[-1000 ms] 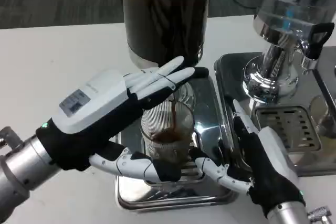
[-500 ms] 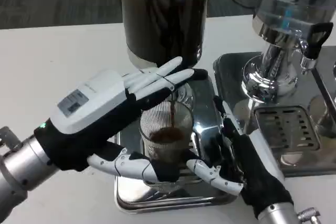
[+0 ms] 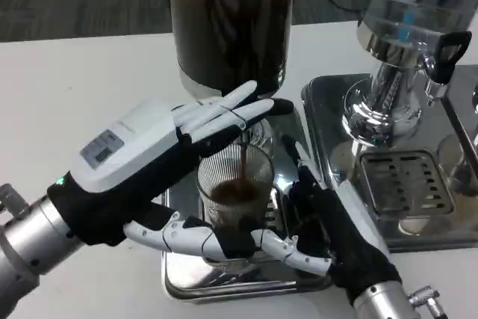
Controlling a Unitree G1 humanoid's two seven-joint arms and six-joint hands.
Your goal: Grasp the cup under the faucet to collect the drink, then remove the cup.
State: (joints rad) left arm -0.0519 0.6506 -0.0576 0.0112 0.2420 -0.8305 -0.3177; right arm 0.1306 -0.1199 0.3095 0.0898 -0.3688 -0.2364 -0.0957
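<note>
Head view: the left robot hand [image 3: 138, 166] lies across the near left of the scene. Its upper fingers [image 3: 224, 113] reach over the far rim of the cup [image 3: 235, 192], and its thumb [image 3: 183, 237] curls under the cup's near side; whether this robot hand actually grips the cup cannot be told. The right robot hand [image 3: 328, 225] stands just right of the cup, its lower fingers bent toward the cup's base; contact cannot be told either.

The cup is clear ribbed glass, upright on the drip tray [image 3: 224, 285], directly under the faucet. A thin dark stream [image 3: 246, 156] falls into it, and dark drink covers its lower part. The dark dispenser [image 3: 230, 20] rises at the far side. To the right stands a second, chrome dispenser [image 3: 403, 42] on its own tray with a slotted grate [image 3: 399, 181]. Everything rests on the white surface [image 3: 75, 87].
</note>
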